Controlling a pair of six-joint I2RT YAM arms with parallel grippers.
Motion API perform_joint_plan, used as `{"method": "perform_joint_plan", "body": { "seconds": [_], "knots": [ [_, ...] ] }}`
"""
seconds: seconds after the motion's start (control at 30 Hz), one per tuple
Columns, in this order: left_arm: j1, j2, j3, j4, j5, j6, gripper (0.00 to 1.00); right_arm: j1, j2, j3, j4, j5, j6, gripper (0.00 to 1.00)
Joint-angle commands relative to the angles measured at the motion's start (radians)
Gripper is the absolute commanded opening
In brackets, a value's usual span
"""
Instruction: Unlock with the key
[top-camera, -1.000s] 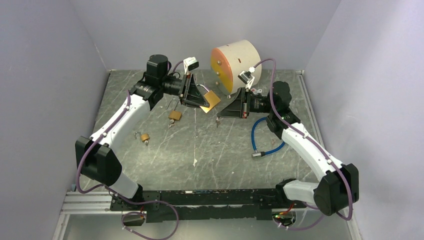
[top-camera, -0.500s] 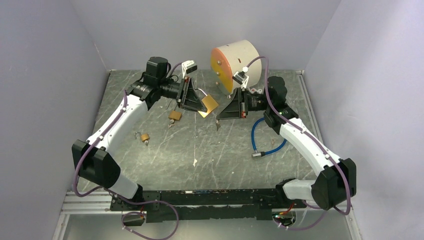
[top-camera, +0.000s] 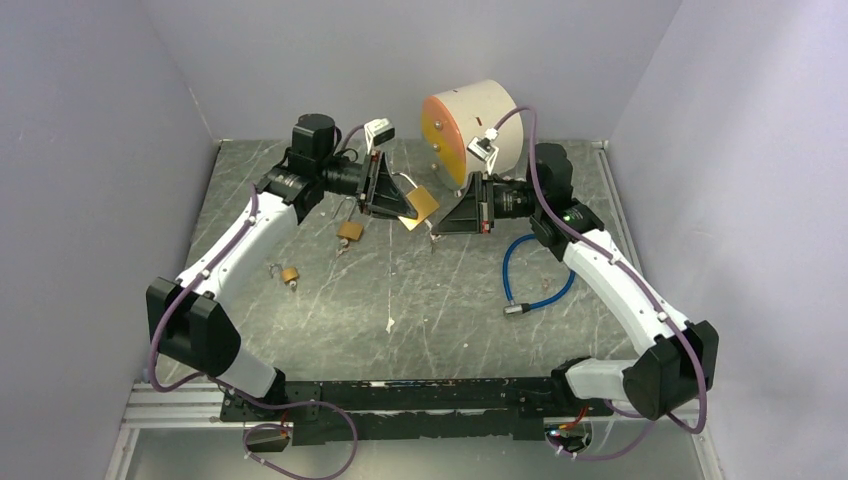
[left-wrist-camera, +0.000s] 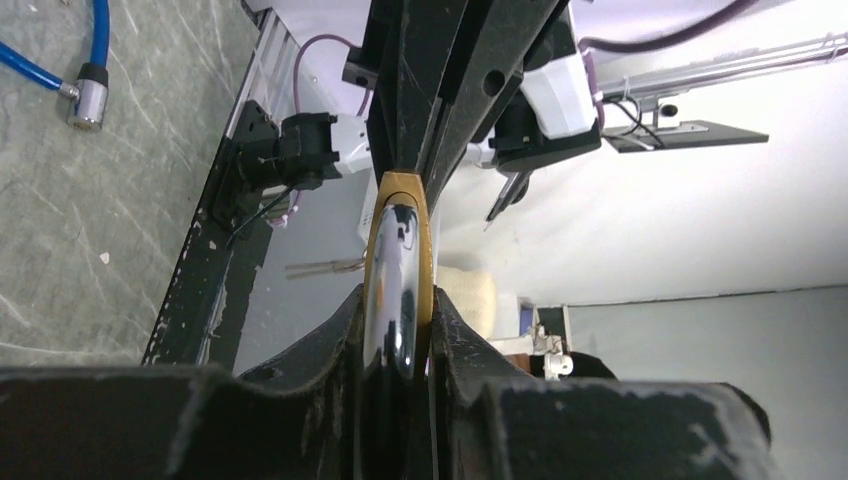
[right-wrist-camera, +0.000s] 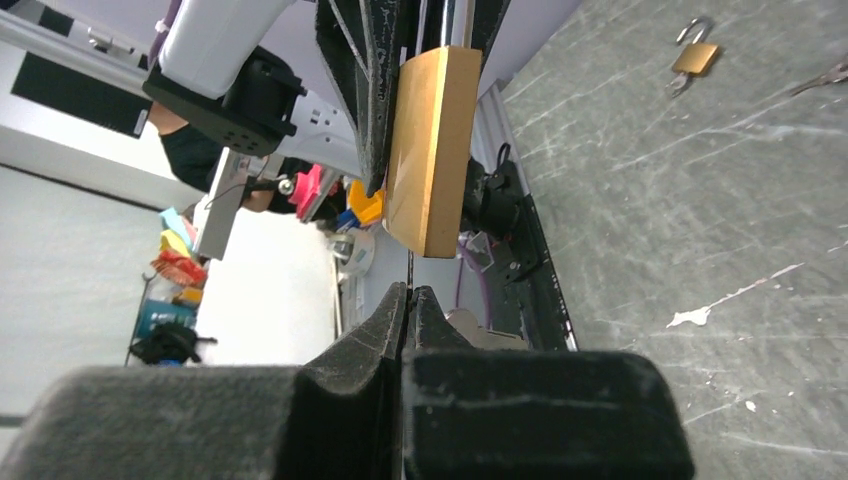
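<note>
A large brass padlock (top-camera: 420, 206) hangs above the table with my left gripper (top-camera: 405, 205) shut on it. In the left wrist view the padlock (left-wrist-camera: 400, 250) shows edge-on, clamped between the fingers of the left gripper (left-wrist-camera: 398, 300). My right gripper (top-camera: 437, 228) is shut on the key (top-camera: 433, 234), just right of the lock. In the right wrist view the thin key blade (right-wrist-camera: 411, 268) runs from the right gripper (right-wrist-camera: 411, 292) up to the bottom face of the padlock (right-wrist-camera: 432, 150). Whether the blade is inside the keyhole I cannot tell.
Two small brass padlocks (top-camera: 350, 231) (top-camera: 290, 274) lie on the grey table under the left arm. A blue cable (top-camera: 525, 275) curls beneath the right arm. A cream drum with an orange face (top-camera: 470, 130) stands at the back. Walls close in on both sides.
My right gripper has stayed nearly in place with the key. The left gripper dipped a little with the padlock and tilted it toward the key.
</note>
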Motion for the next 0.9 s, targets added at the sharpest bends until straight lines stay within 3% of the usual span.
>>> {"method": "perform_joint_plan", "body": {
  "seconds": [0.0, 0.13, 0.27, 0.43, 0.67, 0.87],
  "knots": [
    [-0.036, -0.065, 0.019, 0.178, 0.054, -0.158, 0.03, 0.019, -0.027, -0.001, 0.093, 0.208, -0.030, 0.00],
    [-0.037, -0.065, 0.044, 0.087, 0.042, -0.093, 0.02, 0.020, -0.028, -0.006, 0.155, 0.227, 0.041, 0.00],
    [-0.040, -0.070, 0.062, -0.062, 0.038, 0.063, 0.03, 0.019, 0.004, 0.022, 0.185, 0.164, 0.120, 0.00],
    [-0.040, -0.077, 0.071, -0.187, 0.045, 0.165, 0.03, 0.007, 0.039, 0.084, 0.103, 0.138, 0.067, 0.00],
    [-0.041, -0.102, 0.065, -0.151, 0.056, 0.135, 0.02, -0.019, 0.063, 0.123, 0.041, 0.137, -0.025, 0.00],
    [-0.046, -0.114, 0.003, 0.065, 0.023, -0.046, 0.03, 0.011, 0.039, 0.053, 0.193, 0.248, 0.110, 0.00]
  ]
}}
